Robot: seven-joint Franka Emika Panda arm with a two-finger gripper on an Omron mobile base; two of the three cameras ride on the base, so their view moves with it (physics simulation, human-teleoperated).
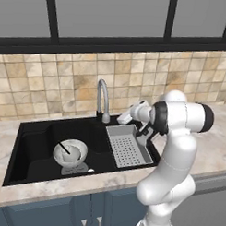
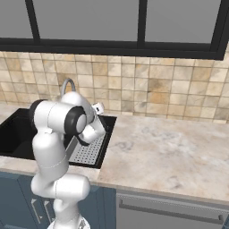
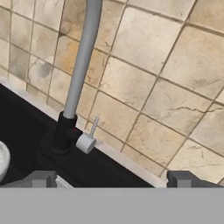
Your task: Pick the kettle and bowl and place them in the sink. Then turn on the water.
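**Faucet lever dead ahead, a bit left of center**

Gripper (image 3: 111, 181) is spread wide with nothing in it, fingertips (image 3: 41, 179) framing the view. Just beyond them sits the faucet's little lever (image 3: 89, 138), sticking up from the black base, left of the midline, so I'd guess it needs a small shift that way. Bowl (image 1: 70, 153) with the kettle (image 1: 67, 149) inside already sits in the sink (image 1: 35, 130). No water running yet.
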